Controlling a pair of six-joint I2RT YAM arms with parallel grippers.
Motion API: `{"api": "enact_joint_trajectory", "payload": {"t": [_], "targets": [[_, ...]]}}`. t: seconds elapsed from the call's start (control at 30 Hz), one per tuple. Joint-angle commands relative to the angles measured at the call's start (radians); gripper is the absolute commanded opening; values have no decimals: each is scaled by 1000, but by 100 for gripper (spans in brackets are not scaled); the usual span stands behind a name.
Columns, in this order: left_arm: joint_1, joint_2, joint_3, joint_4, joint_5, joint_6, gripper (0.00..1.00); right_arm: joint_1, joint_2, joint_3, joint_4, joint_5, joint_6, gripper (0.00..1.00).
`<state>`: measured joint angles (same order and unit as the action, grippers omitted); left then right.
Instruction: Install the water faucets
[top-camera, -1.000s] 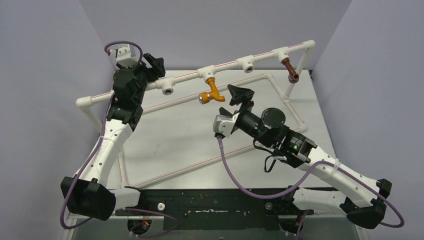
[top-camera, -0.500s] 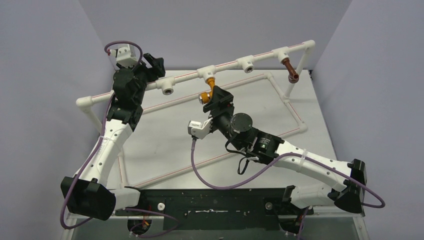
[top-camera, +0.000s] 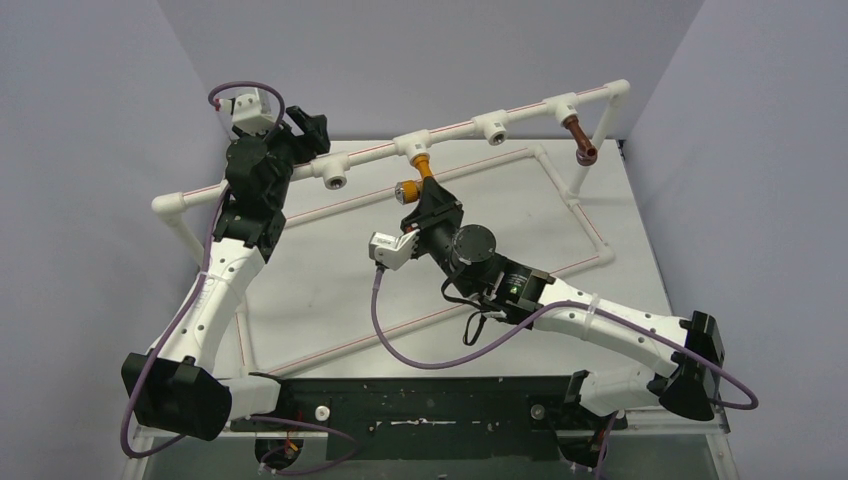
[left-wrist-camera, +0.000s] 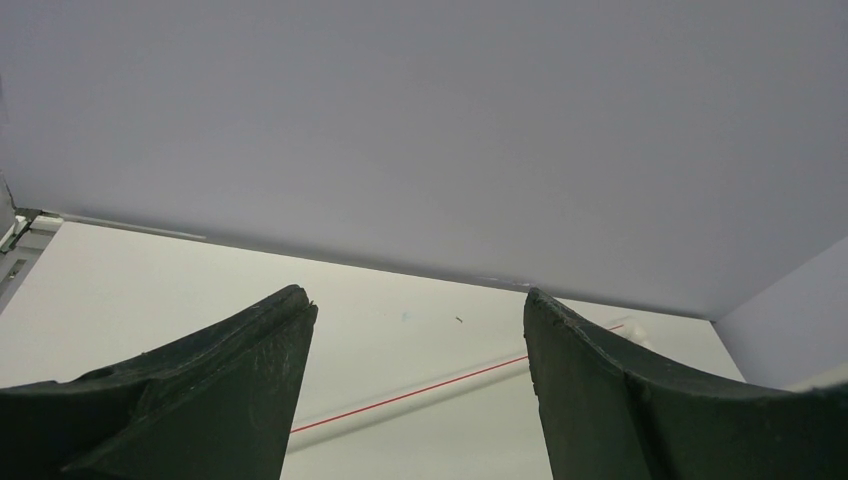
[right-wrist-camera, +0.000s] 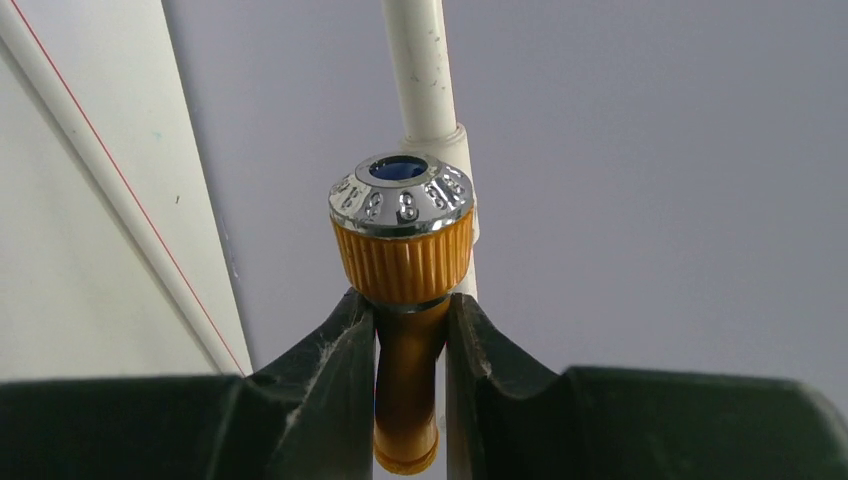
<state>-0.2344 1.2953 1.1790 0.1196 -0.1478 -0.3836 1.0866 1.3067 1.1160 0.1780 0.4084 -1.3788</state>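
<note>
The orange-yellow water faucet (top-camera: 418, 172) hangs from a white tee on the raised pipe rail (top-camera: 455, 130), its round silver end (top-camera: 404, 190) pointing down-left. My right gripper (top-camera: 424, 193) is shut on its stem. In the right wrist view both fingers press the orange stem just below the ribbed collar of the faucet (right-wrist-camera: 403, 245), with the gripper (right-wrist-camera: 410, 303) under the silver cap. The dark reddish-brown faucet (top-camera: 578, 137) hangs from the rail's right tee. My left gripper (top-camera: 306, 130) stands open by the rail's left part; nothing lies between its fingers (left-wrist-camera: 415, 310).
Two bare white tee sockets (top-camera: 334, 176) (top-camera: 494, 127) sit on the rail. A base frame of white pipes with red lines (top-camera: 585, 215) lies on the table. Purple walls close in at the back and both sides.
My right arm swung left to the orange-yellow faucet and its jaws went from open to shut on the stem. The left arm has not moved.
</note>
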Motion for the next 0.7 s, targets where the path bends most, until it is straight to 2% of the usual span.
{"api": "enact_joint_trajectory", "payload": {"t": [0.0, 0.33, 0.53, 0.67], "targets": [[-69, 154, -157, -548, 170, 68, 74, -2, 2, 1, 186, 14, 189, 0], [-69, 154, -157, -548, 172, 66, 74, -6, 0, -108, 554, 136, 760, 0], [-69, 150, -157, -548, 174, 66, 74, -44, -7, -141, 623, 226, 1170, 0], [-69, 145, -157, -546, 174, 65, 74, -116, -37, -178, 574, 262, 1567, 0]]}}
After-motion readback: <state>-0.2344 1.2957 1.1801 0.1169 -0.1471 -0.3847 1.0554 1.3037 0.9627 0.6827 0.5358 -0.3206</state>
